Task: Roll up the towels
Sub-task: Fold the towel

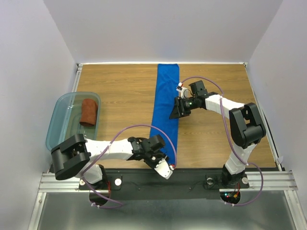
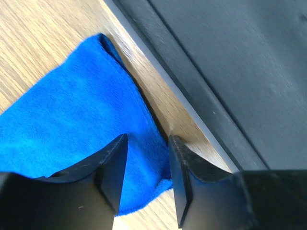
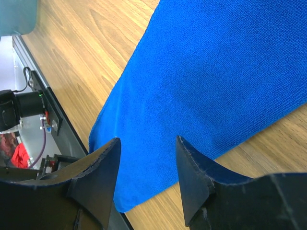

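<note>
Wooden table (image 1: 120,96) carries the blue towel (image 1: 165,100), flat in a long strip. My left gripper (image 2: 147,143) stands with jaws apart astride its near corner. My right gripper (image 3: 147,143), jaws apart, hovers over its right edge. Only the overhead view shows the rust-brown towel (image 1: 88,111) in the teal bin (image 1: 57,125).

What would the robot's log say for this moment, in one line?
blue towel: flat, unrolled | left gripper: open at near end | right gripper: open over it | brown towel: in bin
</note>
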{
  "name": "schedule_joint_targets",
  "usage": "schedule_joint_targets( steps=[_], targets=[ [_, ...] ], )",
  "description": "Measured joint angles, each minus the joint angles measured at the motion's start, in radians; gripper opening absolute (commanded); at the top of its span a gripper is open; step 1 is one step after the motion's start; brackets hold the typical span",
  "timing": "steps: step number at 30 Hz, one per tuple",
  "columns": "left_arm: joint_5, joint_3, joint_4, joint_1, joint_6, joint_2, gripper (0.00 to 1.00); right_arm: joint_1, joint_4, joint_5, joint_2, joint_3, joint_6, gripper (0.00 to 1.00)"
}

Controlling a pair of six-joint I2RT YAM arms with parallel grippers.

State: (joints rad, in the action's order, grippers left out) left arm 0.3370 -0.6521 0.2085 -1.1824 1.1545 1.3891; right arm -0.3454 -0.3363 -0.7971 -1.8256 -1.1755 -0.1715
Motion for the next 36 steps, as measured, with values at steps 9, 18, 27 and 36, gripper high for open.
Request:
schedule_joint_targets(
  steps=[9, 18, 27, 36],
  targets=[
    [0.0, -0.045, -0.016, -0.001, -0.08, 0.069, 0.03, 0.0, -0.004, 0.001, 0.0, 0.0, 0.011, 0.54],
    [0.019, -0.051, 0.005, 0.0, -0.106, 0.066, 0.0, 0.0, -0.016, 0.002, 0.0, 0.0, 0.023, 0.56],
    [0.145, -0.193, 0.162, 0.063, -0.171, 0.057, 0.0, 0.058, -0.037, -0.011, 0.022, -0.01, 0.053, 1.0],
    [0.222, -0.433, 0.246, 0.282, -0.164, 0.177, 0.0, 0.175, -0.045, -0.016, 0.037, -0.119, 0.068, 1.0]
  ],
)
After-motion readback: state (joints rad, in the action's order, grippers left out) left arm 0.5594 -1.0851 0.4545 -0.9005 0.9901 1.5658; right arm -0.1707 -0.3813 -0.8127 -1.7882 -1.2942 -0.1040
